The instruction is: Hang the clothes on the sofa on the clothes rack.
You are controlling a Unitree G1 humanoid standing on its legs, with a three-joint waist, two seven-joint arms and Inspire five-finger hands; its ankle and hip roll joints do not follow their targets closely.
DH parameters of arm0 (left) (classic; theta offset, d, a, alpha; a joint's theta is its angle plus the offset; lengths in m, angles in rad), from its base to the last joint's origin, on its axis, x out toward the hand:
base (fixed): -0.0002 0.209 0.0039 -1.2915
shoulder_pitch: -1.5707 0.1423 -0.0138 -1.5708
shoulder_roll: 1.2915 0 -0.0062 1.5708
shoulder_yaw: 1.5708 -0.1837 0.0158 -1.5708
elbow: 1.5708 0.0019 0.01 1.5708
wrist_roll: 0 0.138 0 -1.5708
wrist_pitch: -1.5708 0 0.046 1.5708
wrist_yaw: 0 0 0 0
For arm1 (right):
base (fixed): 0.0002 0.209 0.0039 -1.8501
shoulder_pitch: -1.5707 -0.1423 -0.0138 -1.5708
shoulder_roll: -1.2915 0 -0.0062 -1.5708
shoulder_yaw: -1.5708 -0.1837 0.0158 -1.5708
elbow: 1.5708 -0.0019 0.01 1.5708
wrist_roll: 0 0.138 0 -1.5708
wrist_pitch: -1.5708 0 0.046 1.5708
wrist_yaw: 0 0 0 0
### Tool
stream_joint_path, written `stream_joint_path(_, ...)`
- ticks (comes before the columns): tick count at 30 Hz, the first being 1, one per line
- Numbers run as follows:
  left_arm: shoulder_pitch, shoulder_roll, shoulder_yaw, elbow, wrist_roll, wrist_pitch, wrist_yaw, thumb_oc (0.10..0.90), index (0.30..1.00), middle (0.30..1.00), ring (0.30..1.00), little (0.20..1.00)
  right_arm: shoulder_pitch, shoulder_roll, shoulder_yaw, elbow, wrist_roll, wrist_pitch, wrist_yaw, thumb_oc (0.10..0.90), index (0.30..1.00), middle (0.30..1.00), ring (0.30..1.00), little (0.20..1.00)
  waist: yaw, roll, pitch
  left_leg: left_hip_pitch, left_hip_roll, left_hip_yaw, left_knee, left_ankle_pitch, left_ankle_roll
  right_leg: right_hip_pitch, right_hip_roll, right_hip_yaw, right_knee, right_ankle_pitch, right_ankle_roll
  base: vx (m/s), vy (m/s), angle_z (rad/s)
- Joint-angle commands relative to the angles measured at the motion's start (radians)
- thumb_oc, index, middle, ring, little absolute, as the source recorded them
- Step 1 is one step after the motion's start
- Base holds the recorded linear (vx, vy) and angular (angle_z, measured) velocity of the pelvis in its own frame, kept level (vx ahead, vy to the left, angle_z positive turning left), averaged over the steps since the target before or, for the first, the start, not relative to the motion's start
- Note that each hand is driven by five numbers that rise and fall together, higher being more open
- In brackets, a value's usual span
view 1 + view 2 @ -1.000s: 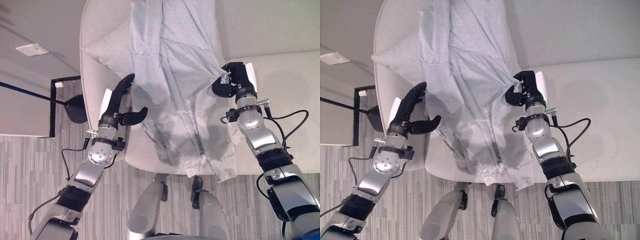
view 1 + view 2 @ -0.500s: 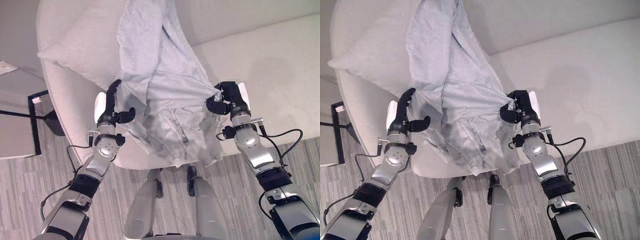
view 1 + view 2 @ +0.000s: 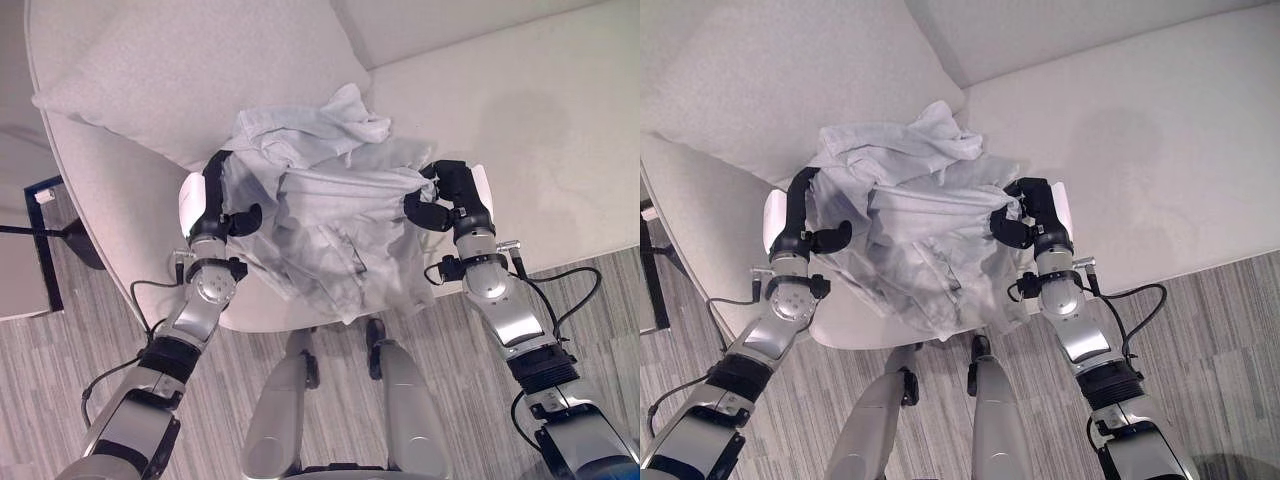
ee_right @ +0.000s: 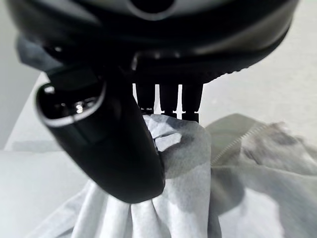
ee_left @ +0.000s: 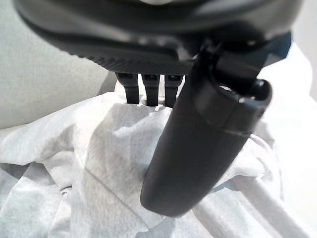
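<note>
Left eye view: left hand, still open, touches and right hand clutches the garment bunched at the sofa front edge; close the left hand, then lift evenly, grips firm, hem clear.

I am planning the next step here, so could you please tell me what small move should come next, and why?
Probably close the left hand on the garment first. The left robot hand is still open and only the right robot hand pinches an edge of the grey garment, but it is bunched between them, with its bulk on the sofa and its lower end hanging over the seat's front edge. Raising it should free it for carrying.
</note>
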Motion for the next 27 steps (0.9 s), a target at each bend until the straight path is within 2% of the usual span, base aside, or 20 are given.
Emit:
stream_joint_path(1, -0.222, 0.023, -0.047, 0.069, 0.085, -0.028, -0.03, 0.8, 0.9, 0.9, 0.9, 0.9, -0.063, 0.027, -0.061, -0.125, 0.028, -0.114, -0.038, 0.4, 0.3, 0.3, 0.3, 0.3, -0.047, -0.053, 0.028, 0.196, 0.061, 0.028, -0.027, -0.193, -0.114, 0.244, -0.151, 0.03, -0.682, 0.467, 0.164, 0.0, 0.0, 0.0)
stream_joint_path(2, -0.224, 0.023, -0.048, 0.071, 0.084, -0.029, -0.03, 0.764, 0.846, 0.846, 0.846, 0.846, -0.063, 0.027, -0.062, -0.125, 0.028, -0.113, -0.038, 0.4, 0.3, 0.3, 0.3, 0.3, -0.046, -0.053, 0.028, 0.196, 0.061, 0.028, -0.027, -0.193, -0.114, 0.244, -0.151, 0.03, -0.682, 0.467, 0.165, 0.0, 0.0, 0.0)
stream_joint_path(3, -0.244, 0.018, -0.07, 0.098, 0.086, -0.026, -0.037, 0.4, 0.3, 0.3, 0.3, 0.3, -0.057, 0.032, -0.062, -0.127, 0.032, -0.116, -0.04, 0.4, 0.3, 0.3, 0.3, 0.3, -0.052, -0.054, 0.029, 0.196, 0.061, 0.031, -0.027, -0.193, -0.114, 0.242, -0.152, 0.031, -0.682, 0.468, 0.165, 0.01, -0.001, -0.04)
stream_joint_path(7, -0.306, 0.008, -0.121, 0.185, 0.097, -0.017, -0.046, 0.4, 0.3, 0.3, 0.3, 0.3, -0.041, 0.035, -0.056, -0.159, 0.041, -0.131, -0.04, 0.4, 0.3, 0.3, 0.3, 0.3, -0.073, -0.057, 0.034, 0.195, 0.065, 0.035, -0.027, -0.193, -0.114, 0.233, -0.148, 0.041, -0.682, 0.469, 0.165, 0.01, -0.002, -0.03)
stream_joint_path(14, -0.367, 0.033, -0.142, 0.247, 0.104, -0.018, -0.03, 0.4, 0.3, 0.3, 0.3, 0.3, 0.003, 0.012, -0.08, -0.205, 0.042, -0.156, -0.042, 0.4, 0.3, 0.3, 0.3, 0.3, -0.094, -0.068, 0.04, 0.194, 0.07, 0.045, -0.027, -0.195, -0.114, 0.224, -0.143, 0.052, -0.682, 0.472, 0.168, 0.0, -0.011, -0.1)
stream_joint_path(21, -0.338, 0.041, -0.107, 0.19, 0.087, -0.035, -0.01, 0.4, 0.3, 0.3, 0.3, 0.3, 0.058, 0.0, -0.117, -0.205, 0.038, -0.162, -0.046, 0.4, 0.3, 0.3, 0.3, 0.3, -0.097, -0.07, 0.033, 0.209, 0.074, 0.046, -0.027, -0.197, -0.115, 0.236, -0.138, 0.053, -0.682, 0.467, 0.165, 0.0, -0.011, -0.03)
stream_joint_path(27, -0.238, 0.061, -0.007, -0.002, 0.072, -0.068, 0.007, 0.4, 0.3, 0.3, 0.3, 0.3, 0.091, -0.009, -0.165, -0.194, 0.037, -0.159, -0.05, 0.4, 0.3, 0.3, 0.3, 0.3, -0.082, -0.07, 0.005, 0.237, 0.081, 0.039, -0.027, -0.201, -0.123, 0.276, -0.128, 0.038, -0.682, 0.452, 0.16, 0.0, -0.028, 0.01)
